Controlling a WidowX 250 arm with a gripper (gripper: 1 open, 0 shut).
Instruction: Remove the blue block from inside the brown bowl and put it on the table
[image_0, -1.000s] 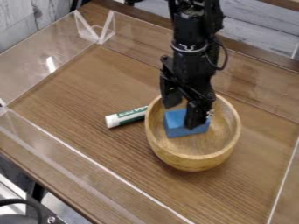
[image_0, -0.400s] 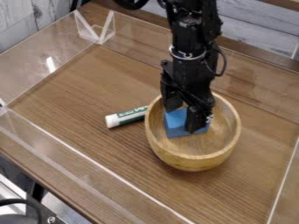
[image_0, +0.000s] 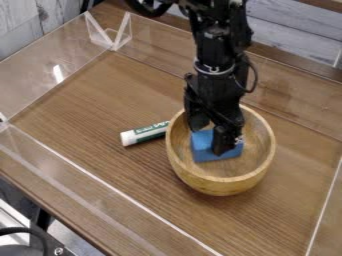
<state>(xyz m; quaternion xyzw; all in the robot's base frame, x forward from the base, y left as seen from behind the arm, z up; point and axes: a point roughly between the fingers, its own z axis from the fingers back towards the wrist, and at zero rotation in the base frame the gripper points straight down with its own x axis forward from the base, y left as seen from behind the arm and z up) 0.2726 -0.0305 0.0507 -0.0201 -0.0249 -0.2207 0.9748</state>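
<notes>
Your claw (image_0: 214, 124) is spread wide, its tips down inside the brown bowl (image_0: 221, 183) at the blue block (image_0: 215, 148). You have the block lying in the bowl, and a white-and-green tube (image_0: 144, 133) rests just beside it on the tabletop (image_0: 114, 170).

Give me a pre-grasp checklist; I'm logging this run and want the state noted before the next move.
Block inside bowl: ok
Bowl upright on table: ok
Fingers down at the block: ok
Fingers on opposite sides of the block: cannot tell
Tube outside the bowl: ok
Block out on the table: not ok, not yet done
</notes>
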